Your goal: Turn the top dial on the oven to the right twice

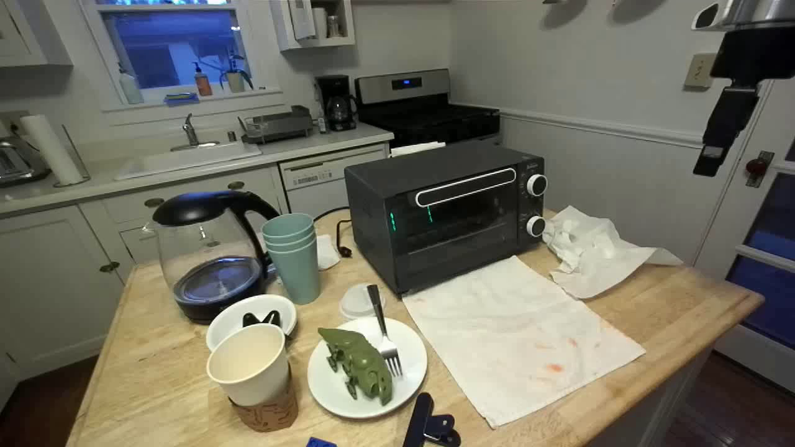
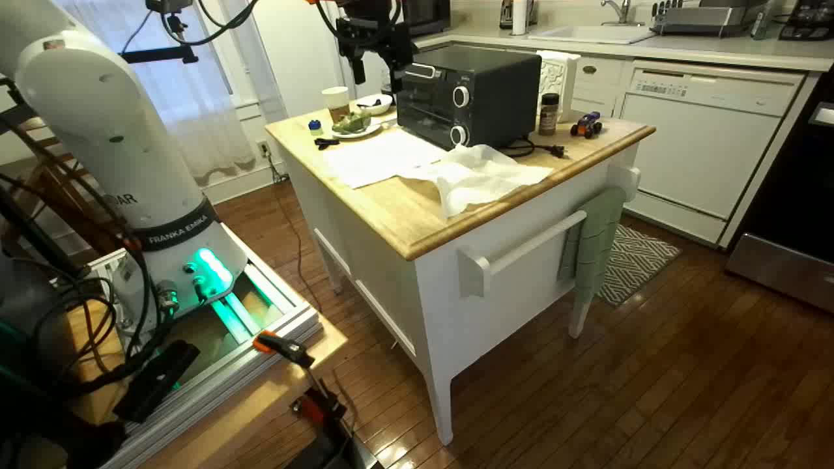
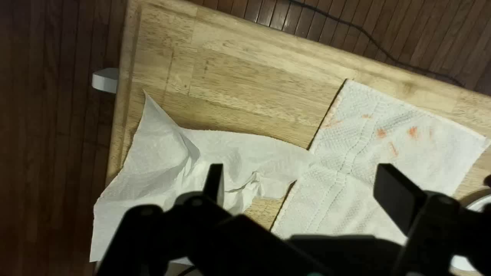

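A dark grey toaster oven [image 1: 435,167] stands on the wooden table, and it also shows in an exterior view [image 2: 498,104]. The top dial [image 1: 536,185] is a round knob with a white ring at the oven's upper right front; it also shows in an exterior view [image 2: 461,97]. A matching lower dial [image 1: 535,226] sits below it. My gripper [image 3: 301,174] is open and empty, pointing down high above the paper towels in the wrist view. The gripper [image 2: 378,75] is apart from the dials in both exterior views. The oven and dials are out of the wrist view.
A flat paper towel [image 1: 522,335] lies before the oven and a crumpled one [image 1: 596,248] beside it. A plate [image 1: 404,372] with a green toy and fork, a paper cup [image 1: 248,366], green cups [image 1: 298,267] and a kettle [image 1: 211,248] stand on the table.
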Tool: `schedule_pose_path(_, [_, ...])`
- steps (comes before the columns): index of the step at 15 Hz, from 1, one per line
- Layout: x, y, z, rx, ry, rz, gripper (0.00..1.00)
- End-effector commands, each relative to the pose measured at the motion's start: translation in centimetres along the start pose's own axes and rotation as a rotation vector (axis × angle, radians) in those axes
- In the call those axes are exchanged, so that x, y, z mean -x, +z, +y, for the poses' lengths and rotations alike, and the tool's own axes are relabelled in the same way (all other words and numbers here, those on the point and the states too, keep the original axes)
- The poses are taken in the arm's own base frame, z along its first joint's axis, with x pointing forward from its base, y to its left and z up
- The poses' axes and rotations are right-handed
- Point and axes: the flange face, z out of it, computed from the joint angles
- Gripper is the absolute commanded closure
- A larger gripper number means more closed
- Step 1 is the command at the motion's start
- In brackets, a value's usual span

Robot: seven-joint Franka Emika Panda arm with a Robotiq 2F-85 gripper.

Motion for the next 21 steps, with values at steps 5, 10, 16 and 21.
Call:
schedule_pose_path(5, [0.0,0.0,0.0,0.000,0.000,-0.001,0.00])
schedule_pose_path(10, [0.0,0.0,0.0,0.000,0.000,-0.001,0.00])
schedule_pose_path(16, [-4.7,0.1,-1.1,0.090,0.121,0.075,0.00])
schedule_pose_path(21, [-8.9,1.0,-2.0,0.149,0.130,0.073,0.00])
